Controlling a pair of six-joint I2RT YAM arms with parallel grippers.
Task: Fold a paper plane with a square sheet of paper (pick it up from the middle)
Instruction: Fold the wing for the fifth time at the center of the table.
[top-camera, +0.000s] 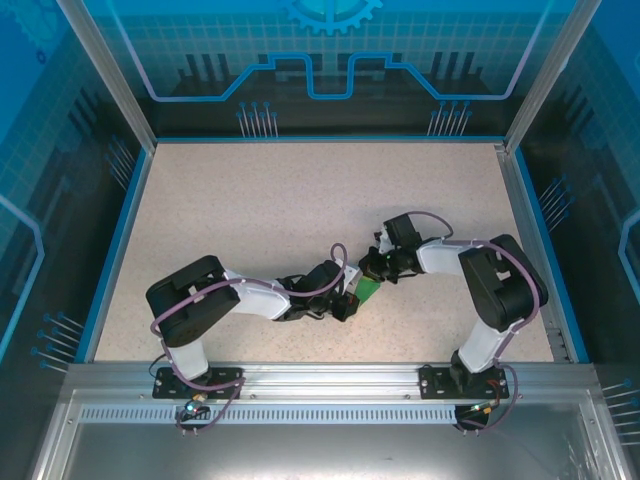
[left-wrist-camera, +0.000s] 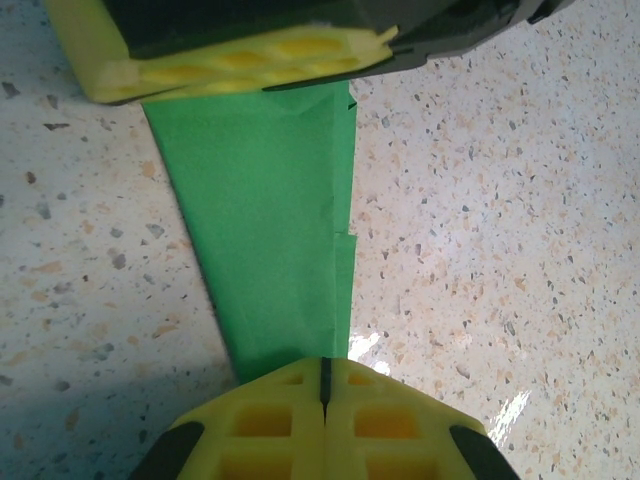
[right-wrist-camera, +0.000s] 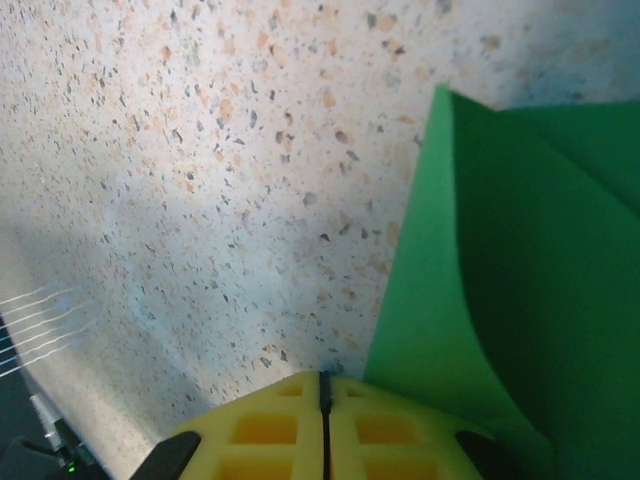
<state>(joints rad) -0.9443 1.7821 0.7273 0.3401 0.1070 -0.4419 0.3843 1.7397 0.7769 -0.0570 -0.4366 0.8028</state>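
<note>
Nearest in the left wrist view, the left tool (left-wrist-camera: 322, 390): closed, yellow pads pressed together along a thin seam, tips touching the narrow end of the square sheet of paper (left-wrist-camera: 270, 230). Cannot tell whether pinching that end or merely pressing it onto the speckled surface (left-wrist-camera: 500, 200). Beyond the tips, not a flat square but a tapering green strip, folded, with stacked layers stepping along its right edge. At the wider far end, crossed by a yellow pad (left-wrist-camera: 240, 60) of the right tool (right-wrist-camera: 322, 390). Closed as well, going by its own wrist view, with green layers just beside its right pad and one flap curving up off the surface. From above, tips of both tools close together over the paper, in the nearer half of the surface.

Looks roughly midway: several folds made, layers not all lying flat. Still to come, probably: sharpening the nose, pressing the long centre crease, turning out the wings. No finished dart to be seen.
</note>
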